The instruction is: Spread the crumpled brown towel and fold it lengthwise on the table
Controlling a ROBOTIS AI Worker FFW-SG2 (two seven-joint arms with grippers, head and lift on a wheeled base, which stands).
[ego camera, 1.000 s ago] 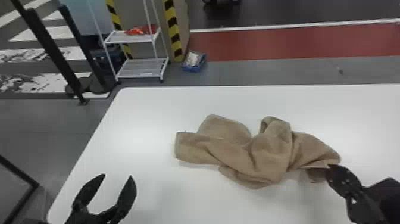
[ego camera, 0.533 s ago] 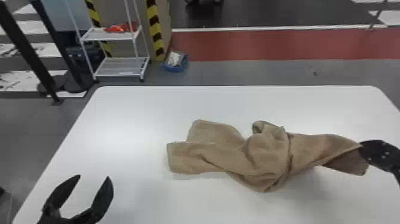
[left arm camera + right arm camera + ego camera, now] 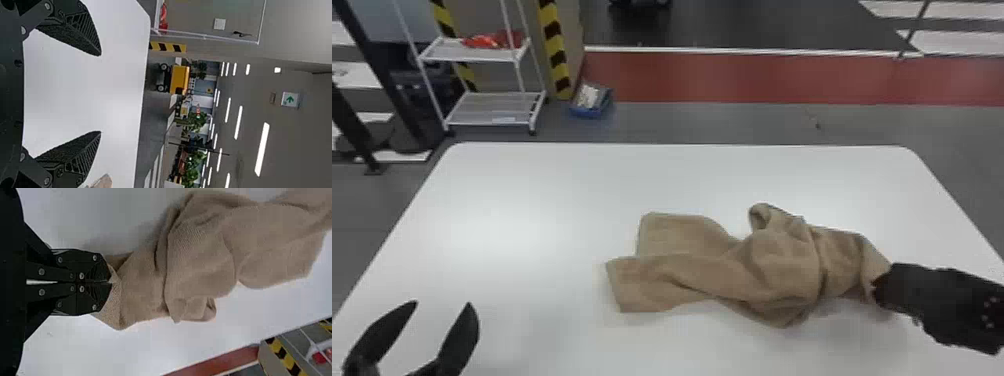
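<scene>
Brown towel (image 3: 772, 265) lies crosswise, leftward from the right gripper (image 3: 880, 289)
That gripper clamps its right end; the left gripper (image 3: 442, 304), fingers apart, sits well clear.

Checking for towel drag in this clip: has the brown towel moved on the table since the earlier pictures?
Yes, toward the robot's right: in the head view, the towel's left end now lies farther from the far left corner of the table.

Your towel (image 3: 777, 260) is brown, your tabletop (image 3: 532, 200) white. On your head view's dial, both claws are black: left claw (image 3: 443, 303) at 8 o'clock, right claw (image 3: 877, 292) at 4; yellow-and-black stripes mark a pillar (image 3: 554, 50) at 11, and a floor band (image 3: 682, 77) runs red at 12.
</scene>
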